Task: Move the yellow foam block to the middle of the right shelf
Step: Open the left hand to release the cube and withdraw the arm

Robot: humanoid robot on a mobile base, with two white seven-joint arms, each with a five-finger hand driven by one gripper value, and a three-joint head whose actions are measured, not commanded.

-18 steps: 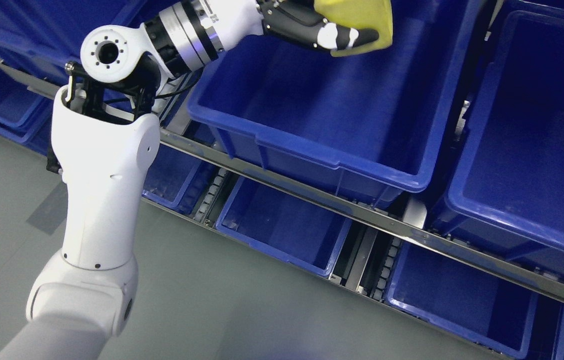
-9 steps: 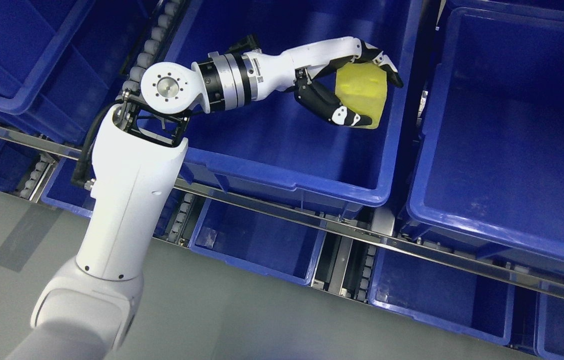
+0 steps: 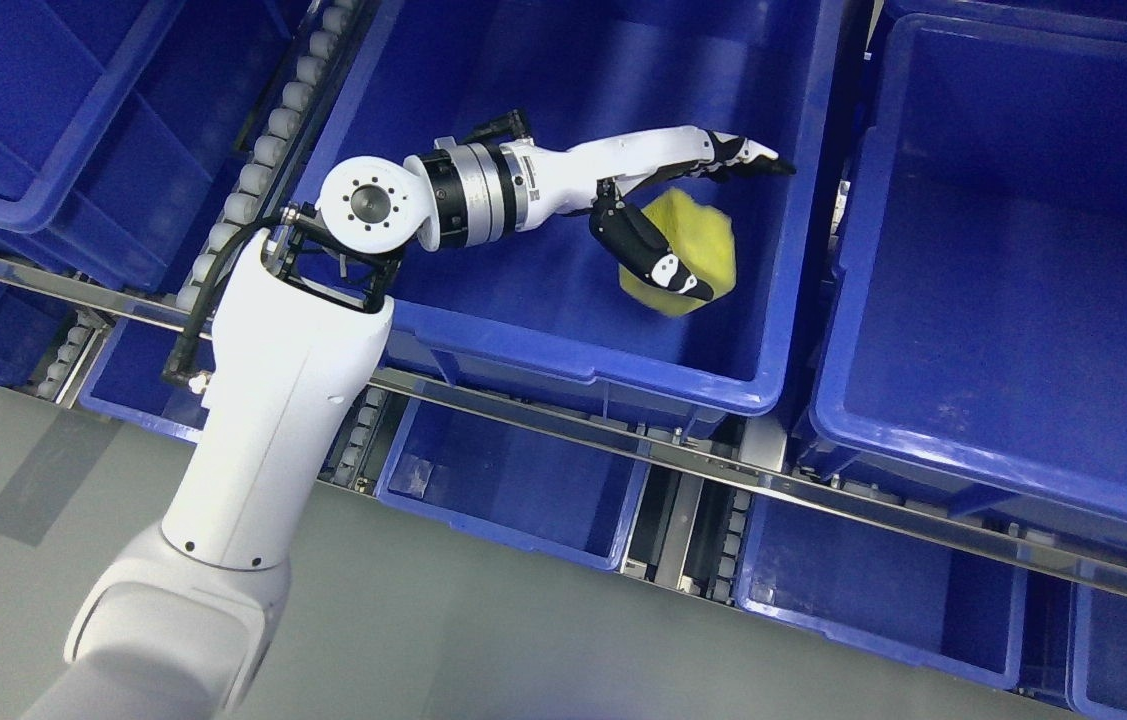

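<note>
Released since half a second ago: the yellow foam block [image 3: 693, 240], then gripped between thumb and fingers, now blurred and loose just under the left hand [image 3: 688, 215], apparently dropping into the blue bin [image 3: 573, 370].

Left hand: was curled round the block; now spread wide and holding nothing. Long fingers [image 3: 738, 158] point straight out beyond the block; black thumb [image 3: 653, 262] hangs below the palm, overlapping the block's near edge. Contact between thumb and block cannot be told through the blur.

Left arm: wrist has dipped slightly lower over the bin; camera barely shifted.

Block: inside the bin, beneath and a little ahead of the palm, not yet settled on the floor by the look of it.

Reason for the hold: hand opened over the bin's right part, near the front wall, so the block falls inside. Likely the placing step, nearly done.

Right hand: not visible.
</note>
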